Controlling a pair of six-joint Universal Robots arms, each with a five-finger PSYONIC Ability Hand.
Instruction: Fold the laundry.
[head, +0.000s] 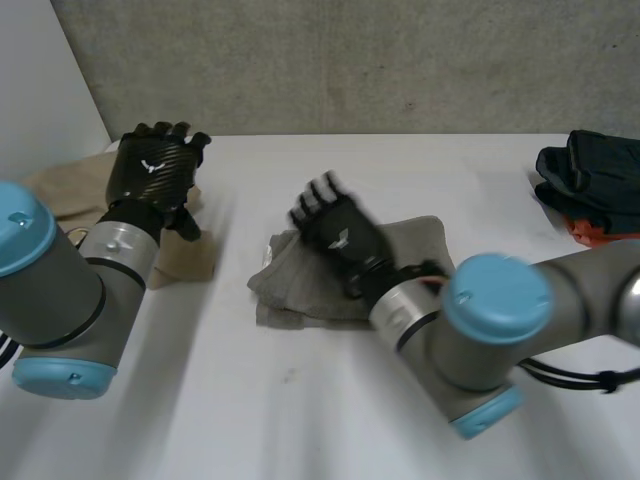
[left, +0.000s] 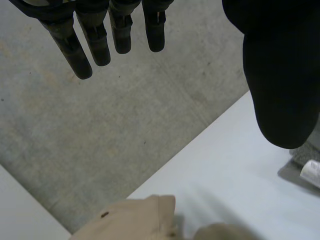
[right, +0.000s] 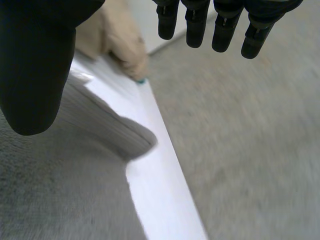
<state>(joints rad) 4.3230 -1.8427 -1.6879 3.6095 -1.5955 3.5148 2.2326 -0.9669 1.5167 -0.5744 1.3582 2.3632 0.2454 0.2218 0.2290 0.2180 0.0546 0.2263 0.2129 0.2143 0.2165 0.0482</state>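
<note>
The robot's left hand (head: 155, 165) is raised, back of the hand up, above the crumpled beige cloth (head: 188, 262) at the left side of the white table (head: 300, 400); its grey forearm slants up from the near left corner. In the left wrist view its fingers (left: 72, 47) are straight and side by side, the thumb (left: 282, 75) stands well apart from them, and nothing lies between them.

The right arm reaches in from the right with its elbow bent; the right hand (head: 335, 228) hovers, back up, over the folded grey knitted cloth (head: 290, 280) at the middle of the table. In the right wrist view its fingers (right: 195, 25) hang straight, the thumb (right: 35, 65) is set wide apart, and they grip nothing; the grey cloth lies under the palm.

A pile of dark garments (head: 590, 175) lies on something orange-red (head: 590, 232) at the far right edge.
</note>
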